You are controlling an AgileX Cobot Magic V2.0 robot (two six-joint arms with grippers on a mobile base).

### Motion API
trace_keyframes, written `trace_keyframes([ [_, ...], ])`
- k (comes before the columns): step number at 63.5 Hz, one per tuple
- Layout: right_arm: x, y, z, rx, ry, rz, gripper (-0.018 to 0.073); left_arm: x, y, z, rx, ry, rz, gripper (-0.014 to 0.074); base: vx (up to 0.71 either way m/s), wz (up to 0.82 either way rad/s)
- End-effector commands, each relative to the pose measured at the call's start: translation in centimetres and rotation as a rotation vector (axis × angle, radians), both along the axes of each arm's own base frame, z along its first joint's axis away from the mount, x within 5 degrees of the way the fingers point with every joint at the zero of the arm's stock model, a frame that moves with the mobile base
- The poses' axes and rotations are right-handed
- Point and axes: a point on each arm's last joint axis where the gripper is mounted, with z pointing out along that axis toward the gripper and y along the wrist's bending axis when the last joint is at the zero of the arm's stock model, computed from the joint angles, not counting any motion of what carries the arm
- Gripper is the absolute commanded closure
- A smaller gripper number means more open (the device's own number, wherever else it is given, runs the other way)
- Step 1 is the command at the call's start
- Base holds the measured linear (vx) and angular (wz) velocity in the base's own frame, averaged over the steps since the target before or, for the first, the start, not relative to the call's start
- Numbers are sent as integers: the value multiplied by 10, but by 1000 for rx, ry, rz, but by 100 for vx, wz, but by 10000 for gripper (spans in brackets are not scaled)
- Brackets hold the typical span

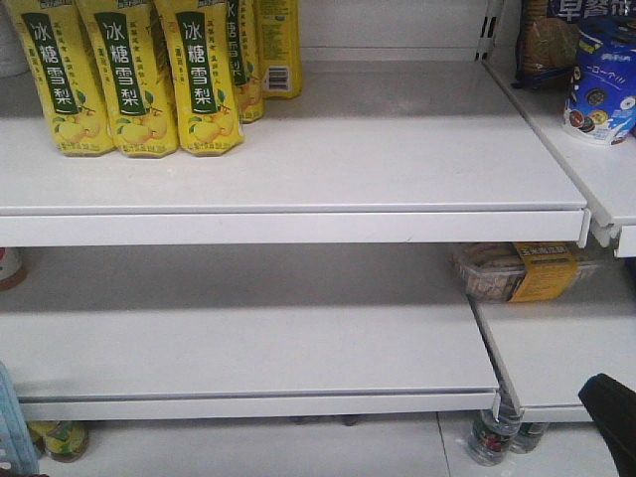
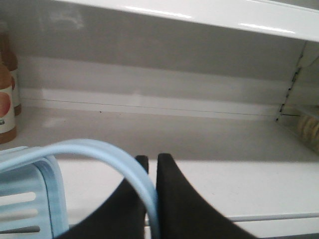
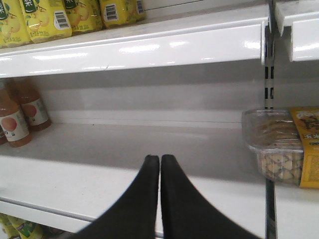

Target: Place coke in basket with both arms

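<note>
The coke can is not in view in any frame. My left gripper (image 2: 151,160) is shut on the light blue handle (image 2: 99,149) of the basket; the handle arcs from the left and runs down between the black fingers. The basket's slotted blue wall (image 2: 27,199) shows at lower left, and a sliver of the basket (image 1: 14,427) shows at the bottom left of the front view. My right gripper (image 3: 160,160) is shut and empty, its tips together before the middle shelf. A black part of the right arm (image 1: 614,407) shows at the lower right of the front view.
Yellow pear-drink bottles (image 1: 129,75) stand on the top shelf's left. Orange drink bottles (image 3: 22,112) stand at the middle shelf's left. A clear snack box with a yellow label (image 3: 281,147) lies at its right. Blue snack packs (image 1: 601,84) sit on the upper right shelf. Bottles (image 1: 494,432) stand on the bottom shelf.
</note>
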Motion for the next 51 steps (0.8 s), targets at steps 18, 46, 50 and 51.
trace_keyframes([
  [18,1,-1,10,-31,-45,-15,564,-3,2,25,99,-220,50,603,0,0],
  [46,1,-1,10,-31,-45,-15,564,-3,4,30,108,-274,75,603,0,0],
  [50,1,-1,10,-31,-45,-15,564,-3,4,31,107,-286,88,603,0,0],
  [51,1,-1,10,-31,-45,-15,564,-3,4,32,107,-290,90,603,0,0],
])
